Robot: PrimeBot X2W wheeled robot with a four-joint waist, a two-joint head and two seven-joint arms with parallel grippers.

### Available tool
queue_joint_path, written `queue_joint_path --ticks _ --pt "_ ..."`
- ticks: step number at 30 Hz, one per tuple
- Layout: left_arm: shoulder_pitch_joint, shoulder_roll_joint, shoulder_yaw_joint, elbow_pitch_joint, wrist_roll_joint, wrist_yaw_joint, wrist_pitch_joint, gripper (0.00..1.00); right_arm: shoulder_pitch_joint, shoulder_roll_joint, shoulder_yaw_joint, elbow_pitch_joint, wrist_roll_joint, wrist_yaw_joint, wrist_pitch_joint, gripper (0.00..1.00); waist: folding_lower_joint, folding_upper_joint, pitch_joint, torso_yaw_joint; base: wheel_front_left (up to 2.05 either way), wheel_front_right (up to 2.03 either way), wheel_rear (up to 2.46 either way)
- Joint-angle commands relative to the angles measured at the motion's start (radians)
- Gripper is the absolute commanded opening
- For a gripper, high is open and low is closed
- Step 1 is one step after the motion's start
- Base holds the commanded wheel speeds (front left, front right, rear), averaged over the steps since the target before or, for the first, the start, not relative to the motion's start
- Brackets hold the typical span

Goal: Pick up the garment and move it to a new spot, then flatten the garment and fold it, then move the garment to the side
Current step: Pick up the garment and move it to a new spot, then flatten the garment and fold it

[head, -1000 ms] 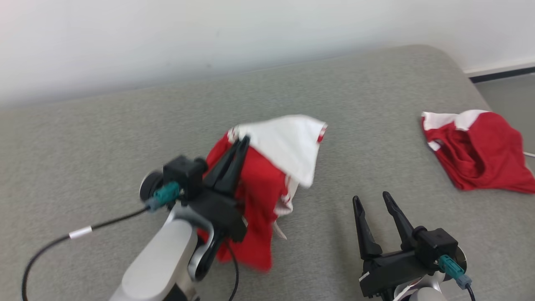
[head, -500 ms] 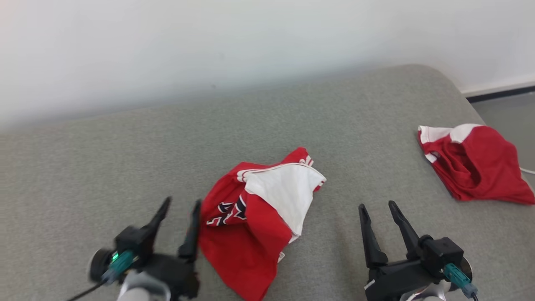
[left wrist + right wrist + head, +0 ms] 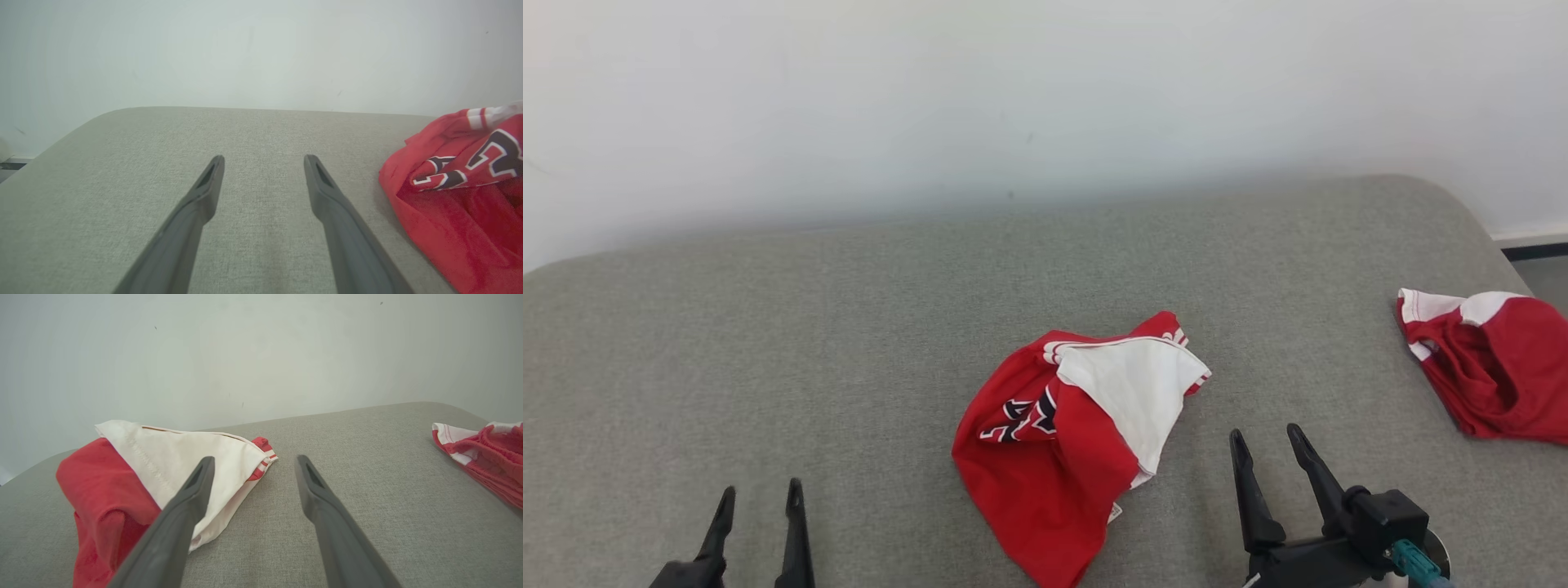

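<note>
The garment (image 3: 1072,433) is a crumpled red and white shirt with dark lettering, lying loose in the middle of the grey cushioned surface (image 3: 849,343). It also shows at the right of the left wrist view (image 3: 461,192) and at the left of the right wrist view (image 3: 135,477). My left gripper (image 3: 760,498) is open at the lower left, well to the left of the garment, with nothing between its fingers (image 3: 204,192). My right gripper (image 3: 1267,441) stands open just right of the garment, also empty (image 3: 253,465).
A second red and white garment (image 3: 1486,367) lies bunched near the right edge of the surface, also seen in the right wrist view (image 3: 486,453). A white wall (image 3: 1013,98) rises behind the surface. Floor shows past the right corner (image 3: 1543,269).
My left gripper opened and let go of the garment, which dropped onto the surface, and the arm pulled back to the lower left. The head camera has also shifted.
</note>
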Motion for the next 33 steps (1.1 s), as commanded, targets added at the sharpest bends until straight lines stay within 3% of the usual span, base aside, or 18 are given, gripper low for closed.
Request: queue_joint_path --ticks 1,13,33 --pt "0.022 -0.005 0.014 -0.008 0.013 -0.004 -0.003 1.00 0.014 0.001 0.002 0.005 -0.007 -0.003 0.000 1.00 0.0001 0.0000 -0.013 0.017 0.00 0.00 0.00" --pt "0.146 -0.047 0.106 -0.074 0.072 -0.035 -0.003 1.00 0.036 0.001 0.010 0.024 -0.005 -0.003 0.000 1.00 0.0001 0.0000 -0.039 0.063 0.00 0.00 0.00" --pt "0.136 -0.052 0.043 -0.059 0.028 -0.037 -0.003 1.00 0.008 0.001 0.048 0.021 -0.014 -0.003 0.000 1.00 0.0001 0.0000 0.003 0.129 0.00 0.00 0.00"
